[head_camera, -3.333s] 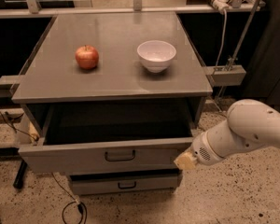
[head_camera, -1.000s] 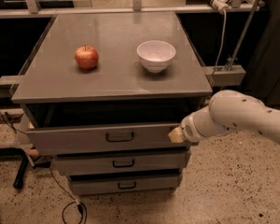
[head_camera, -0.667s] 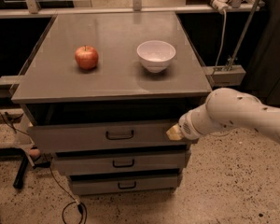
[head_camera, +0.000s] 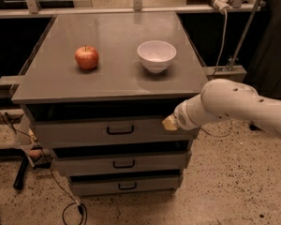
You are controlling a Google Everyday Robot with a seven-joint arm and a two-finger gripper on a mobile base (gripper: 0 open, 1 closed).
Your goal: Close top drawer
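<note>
The top drawer (head_camera: 84,131) is the grey front panel right under the cabinet top, with a dark bail handle (head_camera: 120,131) at its middle. It stands only slightly out from the cabinet, with a dark gap above it. My gripper (head_camera: 170,123) is at the right end of the drawer front, its tan tip against the panel. The white arm (head_camera: 234,104) reaches in from the right.
A red apple (head_camera: 86,57) and a white bowl (head_camera: 156,55) sit on the grey cabinet top (head_camera: 112,86). Two lower grey drawers (head_camera: 124,163) stick out a little. Cables (head_camera: 65,205) lie on the speckled floor at the left. A metal frame (head_camera: 239,27) stands at the back right.
The top drawer has gone from pulled far out to nearly shut. My gripper has moved inward with the drawer front, toward the cabinet.
</note>
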